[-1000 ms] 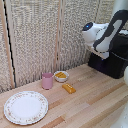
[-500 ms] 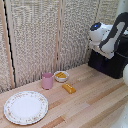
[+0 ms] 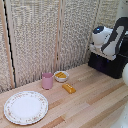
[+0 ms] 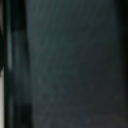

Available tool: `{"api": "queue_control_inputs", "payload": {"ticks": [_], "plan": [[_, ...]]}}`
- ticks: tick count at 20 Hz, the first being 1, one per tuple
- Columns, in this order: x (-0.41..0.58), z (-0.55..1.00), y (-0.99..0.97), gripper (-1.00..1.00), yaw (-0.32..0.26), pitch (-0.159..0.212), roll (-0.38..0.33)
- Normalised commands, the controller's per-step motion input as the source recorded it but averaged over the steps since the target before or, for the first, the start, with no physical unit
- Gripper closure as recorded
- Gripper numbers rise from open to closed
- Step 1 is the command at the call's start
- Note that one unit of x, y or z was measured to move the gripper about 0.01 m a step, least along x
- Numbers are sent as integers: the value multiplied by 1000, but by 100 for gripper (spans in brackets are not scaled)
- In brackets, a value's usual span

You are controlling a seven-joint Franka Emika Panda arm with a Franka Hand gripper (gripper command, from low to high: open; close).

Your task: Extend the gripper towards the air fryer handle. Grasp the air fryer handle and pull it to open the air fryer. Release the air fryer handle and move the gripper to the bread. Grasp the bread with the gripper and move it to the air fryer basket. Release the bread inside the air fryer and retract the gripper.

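Large glossy black air fryer [image 3: 111, 64], three o'clock: heavy, slick; I'd grip its stiff handle; my claw's opening unseen.

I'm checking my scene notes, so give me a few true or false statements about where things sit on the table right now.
1. The bread lies on the bare wooden table. True.
2. The bread is on the floral plate. False: it lies off the plate, toward the exterior view's right.
3. The pink cup stands upright beside the small white bowl. True.
4. The air fryer is at the exterior view's left. False: it is at the right.
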Motion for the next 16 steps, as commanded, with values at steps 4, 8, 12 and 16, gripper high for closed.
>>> {"api": "queue_control_inputs", "payload": {"ticks": [4, 8, 12, 16], "plan": [[0, 0, 0, 100, 0, 0, 0], [12, 1, 76, 100, -2, 18, -5], [13, 84, 336, 100, -6, 119, 9], [-10, 171, 359, 100, -1, 279, 135]]}}
